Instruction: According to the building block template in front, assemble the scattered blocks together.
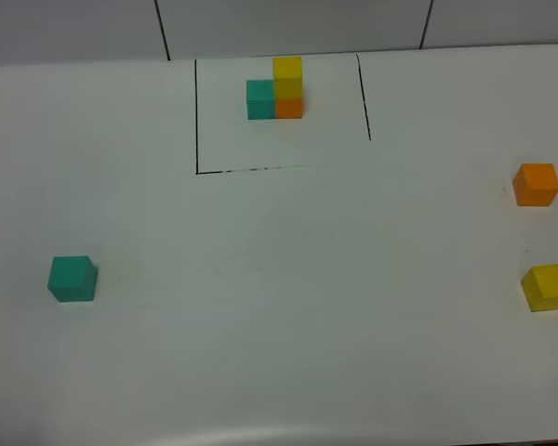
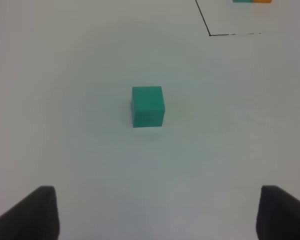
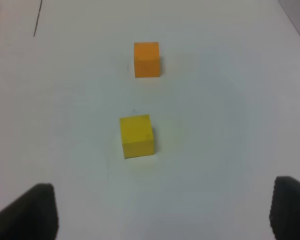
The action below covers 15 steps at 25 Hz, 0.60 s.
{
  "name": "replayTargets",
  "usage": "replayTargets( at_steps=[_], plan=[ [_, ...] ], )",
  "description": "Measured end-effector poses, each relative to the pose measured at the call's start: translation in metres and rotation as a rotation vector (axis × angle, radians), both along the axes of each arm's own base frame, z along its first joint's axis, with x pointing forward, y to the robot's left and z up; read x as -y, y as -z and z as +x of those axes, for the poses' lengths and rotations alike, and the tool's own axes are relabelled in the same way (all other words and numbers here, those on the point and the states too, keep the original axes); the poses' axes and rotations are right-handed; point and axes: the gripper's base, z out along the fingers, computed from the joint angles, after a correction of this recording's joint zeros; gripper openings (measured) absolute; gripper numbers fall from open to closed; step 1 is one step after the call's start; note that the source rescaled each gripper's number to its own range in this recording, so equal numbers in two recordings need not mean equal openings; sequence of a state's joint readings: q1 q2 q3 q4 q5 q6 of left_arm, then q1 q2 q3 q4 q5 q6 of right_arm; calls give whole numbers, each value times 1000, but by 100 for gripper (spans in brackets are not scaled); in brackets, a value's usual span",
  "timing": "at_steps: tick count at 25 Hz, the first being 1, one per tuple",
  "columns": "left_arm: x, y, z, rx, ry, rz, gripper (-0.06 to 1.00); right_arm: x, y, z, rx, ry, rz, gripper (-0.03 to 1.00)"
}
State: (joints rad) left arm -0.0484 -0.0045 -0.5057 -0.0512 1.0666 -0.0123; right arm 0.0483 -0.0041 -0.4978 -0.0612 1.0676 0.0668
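The building block template (image 1: 275, 89) stands at the back centre inside a thin black outline (image 1: 197, 116): teal beside orange, yellow on top of the orange. A loose teal cube (image 1: 73, 279) sits at the left; it also shows in the left wrist view (image 2: 148, 106), ahead of my open left gripper (image 2: 152, 215). A loose orange cube (image 1: 536, 184) and a loose yellow cube (image 1: 548, 286) sit at the far right. In the right wrist view the yellow cube (image 3: 137, 135) is nearer and the orange cube (image 3: 146, 59) farther from my open right gripper (image 3: 162, 212). Neither gripper shows in the exterior view.
The white table (image 1: 288, 307) carries only these blocks. Its front edge (image 1: 288, 433) runs along the bottom of the exterior view. A grey wall (image 1: 288, 23) stands behind the template. The outline's corner (image 2: 210, 34) shows in the left wrist view.
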Motion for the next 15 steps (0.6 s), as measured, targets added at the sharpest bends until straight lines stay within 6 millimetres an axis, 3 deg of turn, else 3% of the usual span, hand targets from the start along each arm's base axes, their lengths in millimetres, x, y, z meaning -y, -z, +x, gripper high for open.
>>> replayTargets(
  at_steps=[15],
  plan=[
    [0,0,0,0,0,0,70,0,0,0,0,0,0,72]
  ],
)
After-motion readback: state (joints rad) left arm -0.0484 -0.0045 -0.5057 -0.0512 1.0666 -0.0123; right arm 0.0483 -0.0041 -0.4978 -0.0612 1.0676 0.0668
